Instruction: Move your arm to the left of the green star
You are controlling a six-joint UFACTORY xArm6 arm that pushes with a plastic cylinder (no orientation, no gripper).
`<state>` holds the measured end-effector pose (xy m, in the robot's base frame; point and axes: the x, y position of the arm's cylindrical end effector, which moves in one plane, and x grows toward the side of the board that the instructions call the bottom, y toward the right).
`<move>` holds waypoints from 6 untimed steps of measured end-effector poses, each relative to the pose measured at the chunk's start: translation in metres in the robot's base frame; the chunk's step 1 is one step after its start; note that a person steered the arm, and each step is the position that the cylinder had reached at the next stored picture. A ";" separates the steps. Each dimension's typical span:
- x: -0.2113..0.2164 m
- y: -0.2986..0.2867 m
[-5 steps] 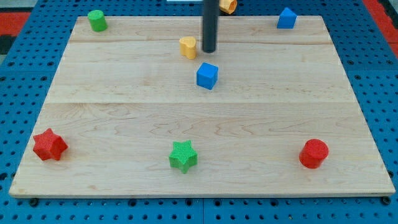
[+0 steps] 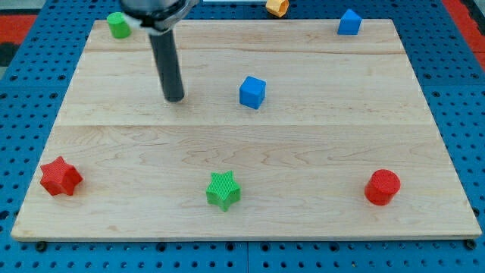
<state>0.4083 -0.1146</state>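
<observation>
While the green star is sitting near the view's bottom edge of the bench, a little left of the middle, my tip is resting on bare wood well above it and somewhat to its left, touching no block. Nothing is being pushed at this moment: the blue cube is lying apart from the tip on the view's right, and the green cylinder is standing in the top left corner, partly behind the arm's body. No gripper is fitted on this arm (only the plain rod), so nothing is being grasped or released. As for progress, I judge the task partly done: the tip is already standing left of the star's column, but it is sitting far too high on the board to count as beside the star. What is remaining is a slide toward the view's bottom, ending just left of the star, between it and the red star in the bottom left corner. That path is looking free of blocks.
</observation>
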 end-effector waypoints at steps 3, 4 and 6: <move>0.124 0.192; 0.184 0.159; 0.182 0.076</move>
